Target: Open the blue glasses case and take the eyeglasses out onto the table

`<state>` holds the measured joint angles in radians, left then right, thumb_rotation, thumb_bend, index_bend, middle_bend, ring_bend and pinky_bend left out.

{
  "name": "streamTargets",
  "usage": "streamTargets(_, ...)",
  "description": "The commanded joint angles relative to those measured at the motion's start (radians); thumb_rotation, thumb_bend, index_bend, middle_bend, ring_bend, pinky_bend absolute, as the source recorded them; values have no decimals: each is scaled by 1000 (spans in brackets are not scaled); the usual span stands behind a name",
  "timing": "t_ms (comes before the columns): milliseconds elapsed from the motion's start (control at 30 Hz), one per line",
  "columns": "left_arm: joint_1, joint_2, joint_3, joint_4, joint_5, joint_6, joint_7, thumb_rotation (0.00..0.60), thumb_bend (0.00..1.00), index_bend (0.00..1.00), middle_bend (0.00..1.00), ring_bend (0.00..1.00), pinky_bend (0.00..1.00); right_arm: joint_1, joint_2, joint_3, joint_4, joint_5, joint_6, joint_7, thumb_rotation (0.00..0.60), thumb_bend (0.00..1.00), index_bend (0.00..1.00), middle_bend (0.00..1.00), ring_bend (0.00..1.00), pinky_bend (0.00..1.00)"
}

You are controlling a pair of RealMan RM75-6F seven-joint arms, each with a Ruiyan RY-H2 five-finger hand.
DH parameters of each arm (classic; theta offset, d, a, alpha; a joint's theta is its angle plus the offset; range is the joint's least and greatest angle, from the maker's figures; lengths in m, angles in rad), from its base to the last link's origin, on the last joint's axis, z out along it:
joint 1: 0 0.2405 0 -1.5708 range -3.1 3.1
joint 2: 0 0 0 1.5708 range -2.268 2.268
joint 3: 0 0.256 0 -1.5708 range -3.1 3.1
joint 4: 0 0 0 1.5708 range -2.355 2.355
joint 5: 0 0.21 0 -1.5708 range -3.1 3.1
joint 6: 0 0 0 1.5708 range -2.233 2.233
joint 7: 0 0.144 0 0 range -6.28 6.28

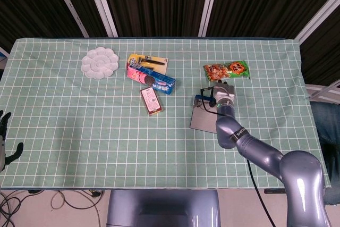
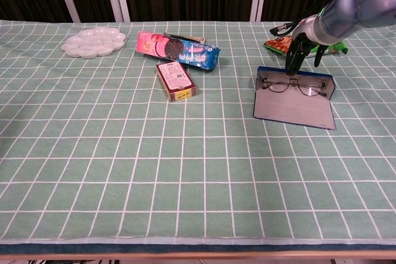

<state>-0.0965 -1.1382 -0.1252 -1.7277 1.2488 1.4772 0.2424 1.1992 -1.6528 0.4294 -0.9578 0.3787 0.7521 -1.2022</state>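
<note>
1. Head view — the right hand [image 1: 223, 95] sits over the far edge of the blue glasses case [image 1: 203, 119], which lies flapped open. I cannot tell here whether it holds anything. The left hand [image 1: 4, 137] hangs off the table's left edge, fingers apart, empty.

2. Chest view — the eyeglasses [image 2: 293, 85] lie inside the case [image 2: 294, 109] against its back wall. The right hand's fingertips [image 2: 291, 65] point down just above the frame; a grasp isn't evident. Risk: a pinch on one thin rim could twist or slip, dragging the light case along.
</note>
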Motion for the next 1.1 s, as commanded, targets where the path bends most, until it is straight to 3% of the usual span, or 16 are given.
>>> streamTargets(33, 0, 0, 0, 0, 0, 0, 0, 600, 329, 52, 0, 0, 0, 0, -1, 1, 2, 1, 1, -3, 600, 495, 453, 0, 0, 199)
streamTargets(1100, -1, 0, 1, -4, -3, -1, 4, 600, 329, 54, 0, 0, 0, -13, -11, 20, 15, -12, 2, -22, 600, 530, 520, 0, 0, 199)
